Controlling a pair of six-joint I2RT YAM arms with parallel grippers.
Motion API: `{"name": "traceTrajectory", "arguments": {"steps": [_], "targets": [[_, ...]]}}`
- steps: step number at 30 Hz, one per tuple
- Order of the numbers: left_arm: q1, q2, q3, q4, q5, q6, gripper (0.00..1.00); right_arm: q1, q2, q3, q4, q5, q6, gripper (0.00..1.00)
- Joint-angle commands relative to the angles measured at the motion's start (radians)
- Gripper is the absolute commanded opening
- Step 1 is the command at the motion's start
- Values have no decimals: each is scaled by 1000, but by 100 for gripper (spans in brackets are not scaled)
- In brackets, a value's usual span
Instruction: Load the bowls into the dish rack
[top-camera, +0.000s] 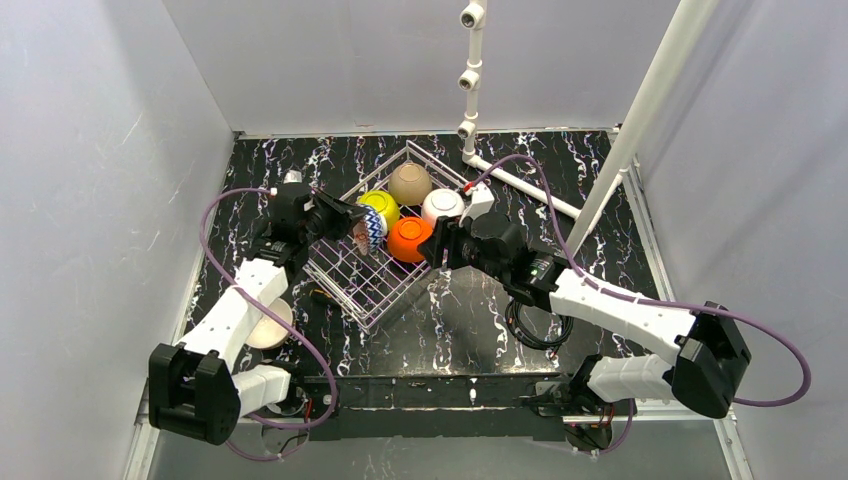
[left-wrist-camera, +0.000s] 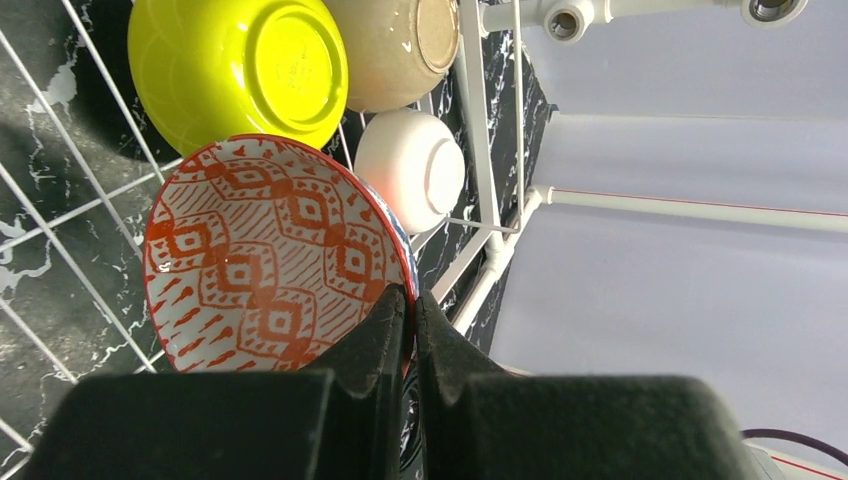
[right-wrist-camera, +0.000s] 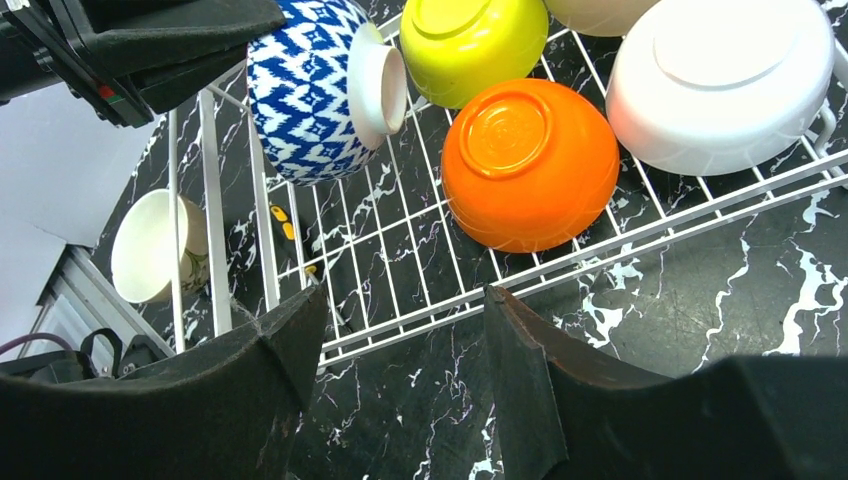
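The wire dish rack (top-camera: 355, 280) holds a yellow-green bowl (top-camera: 380, 205), a tan bowl (top-camera: 410, 183), a white bowl (top-camera: 442, 205) and an orange bowl (top-camera: 410, 238), all tipped or upside down. My left gripper (left-wrist-camera: 411, 295) is shut on the rim of a bowl that is blue-and-white outside (right-wrist-camera: 300, 90) and red-patterned inside (left-wrist-camera: 270, 260), holding it on edge over the rack next to the yellow-green bowl (left-wrist-camera: 240, 65). My right gripper (right-wrist-camera: 405, 305) is open and empty, just outside the rack's edge (right-wrist-camera: 400, 270) near the orange bowl (right-wrist-camera: 530, 165). A beige bowl (top-camera: 268, 325) sits on the table left of the rack.
A coiled black cable (top-camera: 535, 325) lies on the black marbled table by my right arm. A white pipe frame (top-camera: 520, 180) runs behind and right of the rack. Grey walls close in on the left, back and right.
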Motion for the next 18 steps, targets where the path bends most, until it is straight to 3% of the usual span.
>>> {"name": "traceTrajectory", "arguments": {"steps": [1, 10, 18], "targets": [[-8, -25, -37, 107, -6, -30, 0, -3, 21, 17, 17, -9, -1, 67], [-8, -23, -117, 179, 11, -22, 0, -4, 30, 10, 18, -19, 16, 67], [-8, 25, -203, 349, -11, -43, 0, -5, 55, 33, 25, -27, 24, 67]]}}
